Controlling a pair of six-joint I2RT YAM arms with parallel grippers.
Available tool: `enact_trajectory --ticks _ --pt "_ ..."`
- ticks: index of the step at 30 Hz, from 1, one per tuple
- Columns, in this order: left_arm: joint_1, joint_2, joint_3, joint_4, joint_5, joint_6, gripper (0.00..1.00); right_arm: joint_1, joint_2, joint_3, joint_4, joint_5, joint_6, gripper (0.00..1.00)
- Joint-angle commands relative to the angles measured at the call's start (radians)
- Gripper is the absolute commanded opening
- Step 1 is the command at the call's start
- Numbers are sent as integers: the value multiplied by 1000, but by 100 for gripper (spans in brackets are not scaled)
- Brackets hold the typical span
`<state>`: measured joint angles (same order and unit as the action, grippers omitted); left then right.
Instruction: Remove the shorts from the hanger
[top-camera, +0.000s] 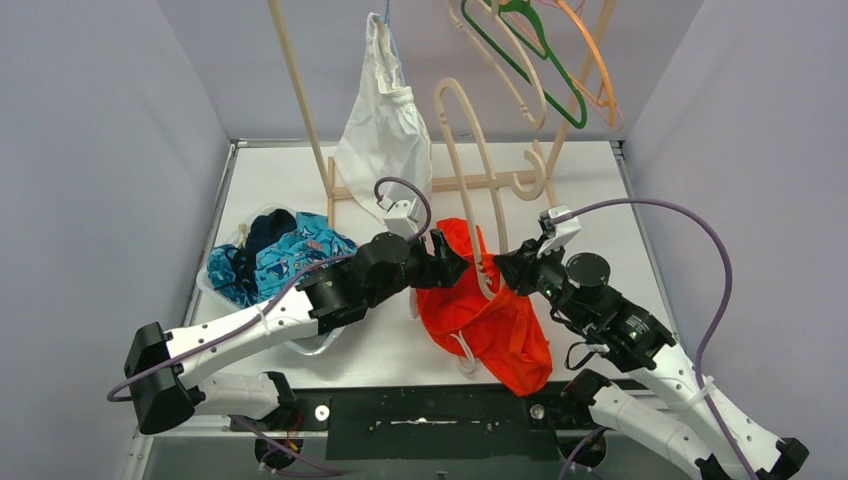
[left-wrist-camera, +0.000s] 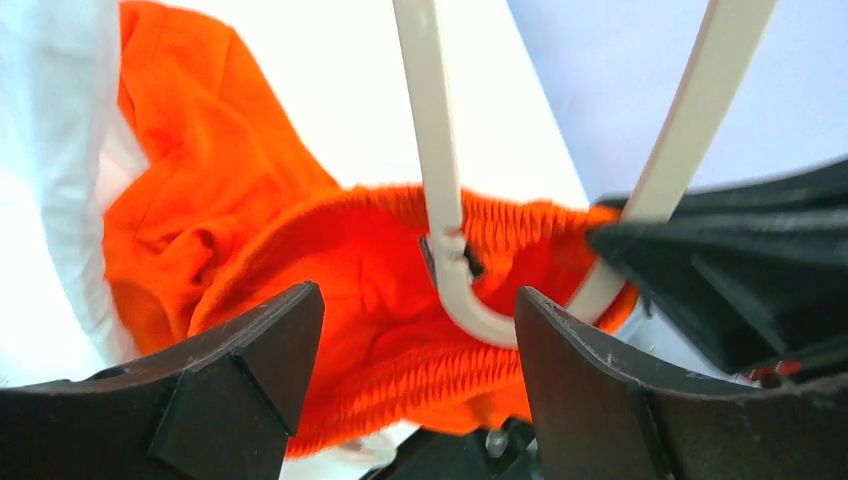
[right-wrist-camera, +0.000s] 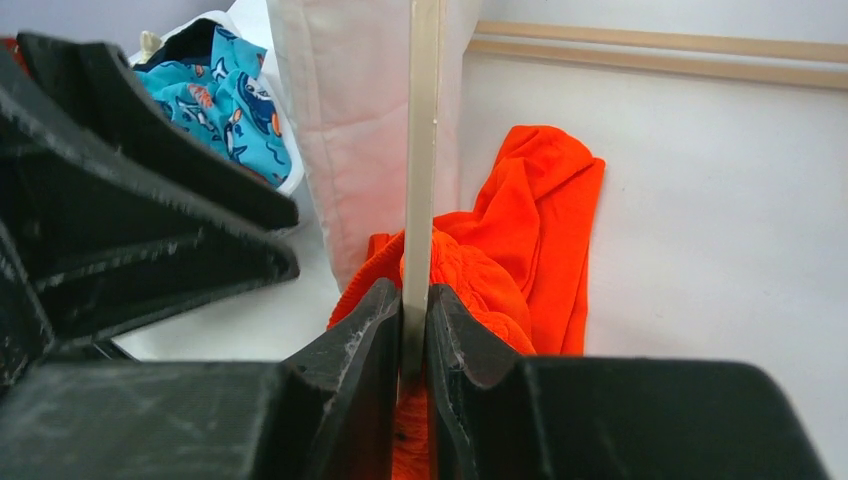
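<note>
Orange shorts (top-camera: 485, 320) are lying crumpled on the table (top-camera: 300, 180), their elastic waistband bunching around the bottom curve of the cream hanger (right-wrist-camera: 422, 150). Its small clip (left-wrist-camera: 452, 255) is sitting half buried in fabric, so its hold is unclear. The right gripper (right-wrist-camera: 415, 300) is pinching the hanger's bar tightly, while the left gripper (left-wrist-camera: 418, 300) is hovering with jaws spread wide, holding nothing.

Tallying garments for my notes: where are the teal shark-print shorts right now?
Top view: the teal shark-print shorts lie heaped at the table's left side, left of the orange shorts.
</note>
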<state>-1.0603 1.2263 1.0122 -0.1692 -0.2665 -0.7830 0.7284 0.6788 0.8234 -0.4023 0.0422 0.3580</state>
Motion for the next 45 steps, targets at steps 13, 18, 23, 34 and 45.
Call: enact_trajectory --ticks 13,18,23,34,45 --pt "136 248 114 395 175 -248 63 8 -66 -17 84 -78 46 0" --pt "135 269 133 330 159 -237 18 8 -73 -4 59 -48 45 2" --pt "138 258 161 285 127 -209 0 8 -73 14 -57 13 77 19" --pt "172 272 238 264 124 -210 0 8 -224 -33 -284 124 252 66" --pt "168 275 119 517 157 -481 0 8 -273 -113 30 -26 73 62"
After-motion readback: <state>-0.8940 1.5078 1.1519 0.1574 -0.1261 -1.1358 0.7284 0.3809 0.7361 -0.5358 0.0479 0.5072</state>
